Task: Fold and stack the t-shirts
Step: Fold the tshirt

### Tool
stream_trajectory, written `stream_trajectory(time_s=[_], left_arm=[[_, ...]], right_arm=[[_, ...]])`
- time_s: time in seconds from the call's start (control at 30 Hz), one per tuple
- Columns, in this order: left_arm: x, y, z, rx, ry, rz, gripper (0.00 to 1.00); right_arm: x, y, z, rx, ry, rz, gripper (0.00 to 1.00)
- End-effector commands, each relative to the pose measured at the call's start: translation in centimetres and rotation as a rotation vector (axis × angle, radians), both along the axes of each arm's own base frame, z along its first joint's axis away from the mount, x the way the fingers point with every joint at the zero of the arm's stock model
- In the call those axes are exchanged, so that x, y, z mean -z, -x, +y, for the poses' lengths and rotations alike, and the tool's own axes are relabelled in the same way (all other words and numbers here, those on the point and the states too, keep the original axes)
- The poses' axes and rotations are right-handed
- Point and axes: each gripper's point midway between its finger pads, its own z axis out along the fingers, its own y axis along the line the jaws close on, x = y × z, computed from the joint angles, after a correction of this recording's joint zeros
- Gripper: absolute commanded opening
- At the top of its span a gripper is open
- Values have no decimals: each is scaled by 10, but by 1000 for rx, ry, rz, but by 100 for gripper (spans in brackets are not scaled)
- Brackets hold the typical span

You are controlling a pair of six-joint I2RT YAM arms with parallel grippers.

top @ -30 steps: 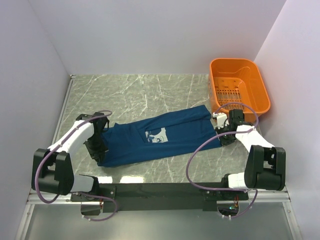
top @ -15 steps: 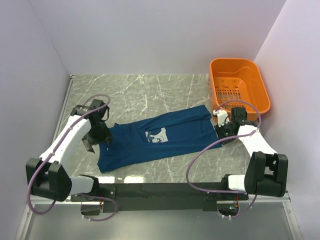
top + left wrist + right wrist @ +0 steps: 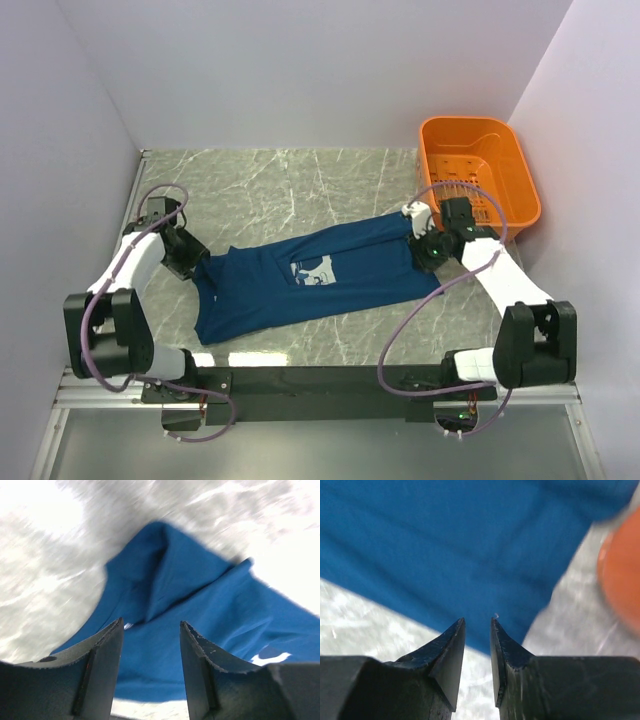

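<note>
Top external: t-shirt (image 3: pixel 320 275) spread at centre of table (image 3: pixel 300 185), slanting toward orange basket (image 3: pixel 470 121). Left gripper (image 3: pixel 150 627) jaws half open, right gripper (image 3: pixel 477 622) jaws narrowly apart; both empty. Fold looks pending. You need edge grips next.

An orange plastic basket (image 3: pixel 520 182) sat at the far right corner of the grey marbled desk (image 3: pixel 280 190).

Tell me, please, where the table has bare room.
Bare: the grey marble table between back wall and dark navy-blue cotton t-shirt, left of the orange plastic basket. Crowded: around the right end effector beside that basket.
</note>
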Motion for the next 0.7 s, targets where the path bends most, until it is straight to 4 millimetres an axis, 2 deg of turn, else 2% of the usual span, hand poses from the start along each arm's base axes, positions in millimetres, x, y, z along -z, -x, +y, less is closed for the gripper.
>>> stream_trajectory(time_s=[0.0,0.1,0.23,0.4,0.57,0.67], left_arm=[[-3,-37,-5,20,54,-128,53],[5,-41,0,20,44,-103,50],[14,-45,8,16,21,-78,50],[20,-51,12,16,11,-64,49],[23,-62,12,33,14,-69,44],[26,-68,12,39,21,-70,38]], right_arm=[[-33,-51,17,48,-31,-144,34],[-39,-67,26,42,-52,-132,34],[-41,-75,37,28,-69,-120,34],[-42,-73,41,32,-83,-114,34],[-38,-67,40,31,-81,-108,34],[-36,-63,39,31,-81,-103,34]])
